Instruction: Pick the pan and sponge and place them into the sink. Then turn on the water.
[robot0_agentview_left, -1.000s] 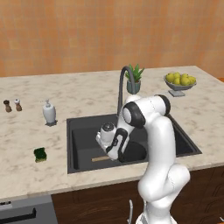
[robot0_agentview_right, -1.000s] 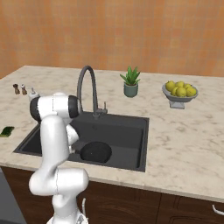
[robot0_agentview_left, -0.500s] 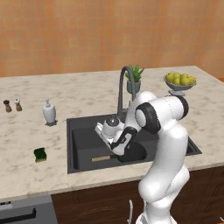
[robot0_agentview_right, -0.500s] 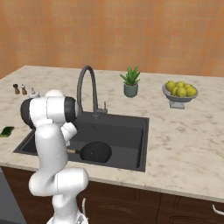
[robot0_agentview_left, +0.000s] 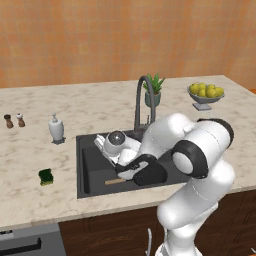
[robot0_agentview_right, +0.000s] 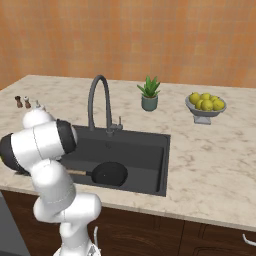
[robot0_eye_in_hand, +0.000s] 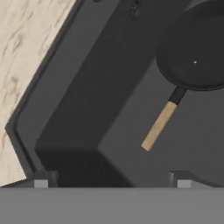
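The black pan (robot0_agentview_right: 109, 173) lies flat on the floor of the dark sink (robot0_agentview_right: 145, 150), its wooden handle (robot0_agentview_left: 115, 181) pointing left. In the hand view the pan (robot0_eye_in_hand: 194, 48) and its handle (robot0_eye_in_hand: 159, 125) lie below and apart from my gripper (robot0_eye_in_hand: 112, 183), whose tips stand wide open with nothing between them. My hand (robot0_agentview_left: 116, 145) hovers over the left half of the sink (robot0_agentview_left: 87, 160). The green sponge (robot0_agentview_left: 46, 176) rests on the counter left of the basin. No water falls from the gooseneck faucet (robot0_agentview_left: 141, 100).
A white soap dispenser (robot0_agentview_left: 56, 128) stands behind the sponge, with salt and pepper shakers (robot0_agentview_left: 14, 120) further left. A potted plant (robot0_agentview_left: 155, 90) and a bowl of lemons (robot0_agentview_left: 205, 92) sit at the back right. The sink's left wall (robot0_eye_in_hand: 87, 87) is close to the hand.
The hand has shifted a little left, and the elbow has swung forward and right. The pan has stayed in the sink.
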